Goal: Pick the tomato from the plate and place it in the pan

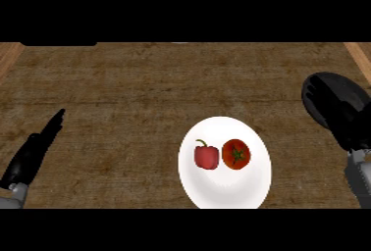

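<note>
A: Where's the left hand [33,154]?

B: At 8 o'clock, near the view's edge. Its fingers are straight and held together, pointing towards 1 o'clock. It holds nothing and touches nothing on the plate; it is resting.

A: And the right hand [355,135]?

B: At 3 o'clock, above its grey forearm [358,177]. It is black against the black pan [330,90], so I cannot tell whether it is open or closed, or whether it touches the pan.

A: The tomato [236,154]?

B: On the white plate [225,196], which lies at 6 o'clock on the wooden counter [145,88]. The tomato is round and red-orange, with a dark green star of a stem facing up. It sits a little to the 3 o'clock side of the plate's middle.

A: Anything with it?

B: A red pepper [206,156] with a short green stalk, just beside the tomato at its 9 o'clock. Both hands are well apart from the tomato. The pan lies at the tomato's 2 o'clock, clear of the plate.
</note>
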{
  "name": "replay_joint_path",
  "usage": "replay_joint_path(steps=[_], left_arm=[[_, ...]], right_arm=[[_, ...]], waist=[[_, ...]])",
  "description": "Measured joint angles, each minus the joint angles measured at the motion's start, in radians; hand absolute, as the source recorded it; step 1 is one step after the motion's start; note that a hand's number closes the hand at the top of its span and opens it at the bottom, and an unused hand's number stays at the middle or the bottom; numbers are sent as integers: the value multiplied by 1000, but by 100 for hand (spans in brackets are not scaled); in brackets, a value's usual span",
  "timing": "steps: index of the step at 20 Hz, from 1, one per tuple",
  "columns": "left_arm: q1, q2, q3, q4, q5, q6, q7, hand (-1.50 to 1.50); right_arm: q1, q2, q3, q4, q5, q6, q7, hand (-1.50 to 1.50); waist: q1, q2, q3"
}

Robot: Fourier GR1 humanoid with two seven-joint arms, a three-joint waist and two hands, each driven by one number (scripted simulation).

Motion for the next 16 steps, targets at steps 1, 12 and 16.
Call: replay_joint_path(steps=[1,12,16], left_arm=[[-1,-15,2,0,4,-2,-17,0],[-18,-298,-44,-156,97,36,-233,0],[-19,-351,-66,-176,89,48,-249,0]], right_arm=[[5,5,1,-14,-3,9,-16,150],[93,29,0,-231,15,133,-445,-150],[219,-17,-14,-278,108,158,-616,-150]], waist=[[3,-1,3],[1,-13,14],[3,-9,15]])
